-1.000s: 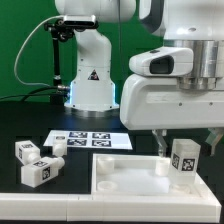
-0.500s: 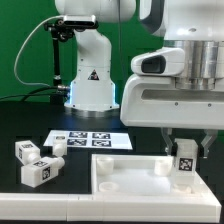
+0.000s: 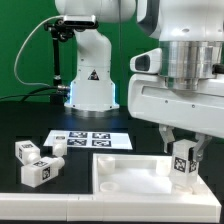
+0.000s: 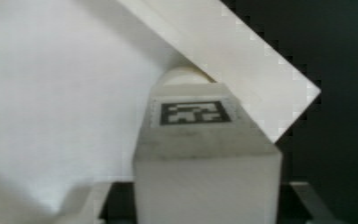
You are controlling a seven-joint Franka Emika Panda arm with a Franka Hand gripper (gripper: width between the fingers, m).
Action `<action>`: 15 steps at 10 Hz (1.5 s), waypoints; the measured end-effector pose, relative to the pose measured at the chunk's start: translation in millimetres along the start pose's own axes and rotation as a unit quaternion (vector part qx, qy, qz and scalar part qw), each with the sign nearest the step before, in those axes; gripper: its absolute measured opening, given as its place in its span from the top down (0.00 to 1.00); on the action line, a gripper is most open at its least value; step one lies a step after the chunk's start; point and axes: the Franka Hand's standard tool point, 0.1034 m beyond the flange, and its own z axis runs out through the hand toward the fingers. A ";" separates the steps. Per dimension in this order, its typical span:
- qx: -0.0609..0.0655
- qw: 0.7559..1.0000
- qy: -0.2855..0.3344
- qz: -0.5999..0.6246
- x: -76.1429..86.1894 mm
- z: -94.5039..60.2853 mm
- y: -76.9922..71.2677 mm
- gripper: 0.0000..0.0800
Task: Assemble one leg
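Observation:
My gripper (image 3: 182, 150) is shut on a white leg (image 3: 183, 163) with a black-and-white tag, held upright over the right part of the large flat white panel (image 3: 125, 172) with a raised rim. The leg's lower end is close to the panel near its right corner; I cannot tell if it touches. In the wrist view the leg (image 4: 202, 140) fills the middle, its stub end pointing at the panel (image 4: 69, 90), with my dark fingertips (image 4: 314, 200) on either side. Three more legs (image 3: 36, 162) lie on the table at the exterior view's left.
The marker board (image 3: 88, 140) lies flat on the black table behind the panel. The robot's white base (image 3: 90, 80) stands at the back in front of a green backdrop.
My gripper has closed on the leg near the panel's right corner. The loose legs have not moved.

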 end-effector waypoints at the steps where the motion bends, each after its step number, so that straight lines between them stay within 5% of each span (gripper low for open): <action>1: 0.001 0.998 -0.004 0.055 0.7 -0.5 0.8 0.64; 3: 0.000 0.997 -0.004 0.072 0.5 -0.1 1.3 0.64; 5: -0.003 1.000 0.001 -0.011 -0.8 0.5 1.5 0.27; 7: 0.001 0.975 0.001 -0.221 -11.0 2.7 -1.4 0.21; 9: 0.017 0.965 0.012 -0.263 -13.7 -0.8 2.6 0.19; 11: 0.012 0.940 0.012 -0.340 -13.0 1.2 5.1 0.19; 12: 0.009 0.918 0.013 -0.397 -13.7 2.0 5.0 0.19; 13: 0.001 0.866 0.018 -0.500 -17.6 3.7 3.0 0.19; 14: 0.002 0.853 0.018 -0.522 -18.6 3.5 2.0 0.19; 15: 0.005 0.871 0.016 -0.491 -18.5 3.5 2.0 0.21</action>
